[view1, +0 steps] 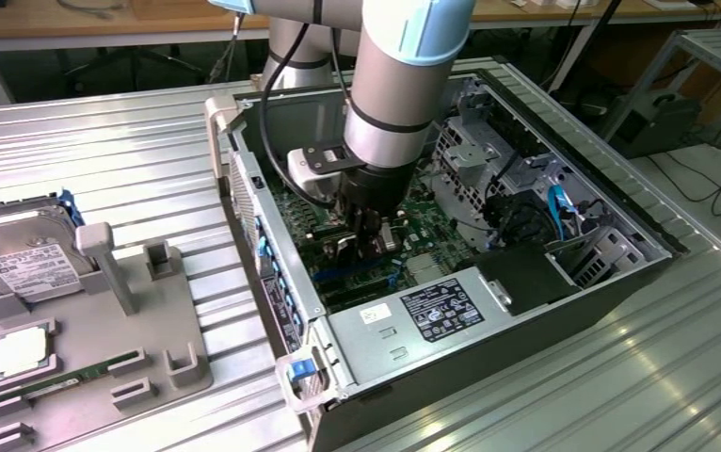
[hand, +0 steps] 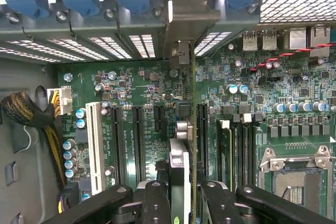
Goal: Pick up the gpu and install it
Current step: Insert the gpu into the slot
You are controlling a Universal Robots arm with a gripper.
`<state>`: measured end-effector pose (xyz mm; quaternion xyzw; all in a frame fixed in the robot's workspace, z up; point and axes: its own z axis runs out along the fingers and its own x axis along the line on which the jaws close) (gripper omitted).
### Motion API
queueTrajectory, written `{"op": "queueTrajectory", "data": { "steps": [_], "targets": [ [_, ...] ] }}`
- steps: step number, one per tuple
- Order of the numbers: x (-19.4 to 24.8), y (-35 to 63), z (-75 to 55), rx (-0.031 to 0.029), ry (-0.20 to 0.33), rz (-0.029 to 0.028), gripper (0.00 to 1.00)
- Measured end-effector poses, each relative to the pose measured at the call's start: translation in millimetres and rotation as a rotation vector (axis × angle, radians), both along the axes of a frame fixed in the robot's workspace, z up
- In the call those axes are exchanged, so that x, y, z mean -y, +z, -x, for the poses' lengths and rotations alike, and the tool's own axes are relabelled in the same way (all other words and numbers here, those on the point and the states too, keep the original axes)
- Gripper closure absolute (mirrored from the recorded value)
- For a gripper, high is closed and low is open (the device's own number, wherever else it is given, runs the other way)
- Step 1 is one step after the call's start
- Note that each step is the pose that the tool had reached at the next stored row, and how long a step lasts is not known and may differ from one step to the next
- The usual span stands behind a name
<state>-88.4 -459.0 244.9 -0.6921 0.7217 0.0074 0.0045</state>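
The gpu shows edge-on in the wrist view, standing upright over the green motherboard among the black expansion slots. Its silver end bracket reaches the case's rear slot openings. My gripper is shut on the card, one black finger on each side of it. Whether the card's edge sits in a slot I cannot tell. In the exterior view the gripper is low inside the open computer case, just above the motherboard.
A white slot, memory slots, a CPU socket and braided cables surround the card. The power supply fills the case's near end. Outside the case, a grey fixture holds a hard drive and a green memory stick.
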Motion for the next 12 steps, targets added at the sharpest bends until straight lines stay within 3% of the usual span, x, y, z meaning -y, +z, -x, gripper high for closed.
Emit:
{"op": "queueTrajectory", "data": {
  "steps": [12],
  "targets": [
    [0.1, -3.3, 0.1, -0.0001, 0.0, 0.0001, 0.72]
  ]
}}
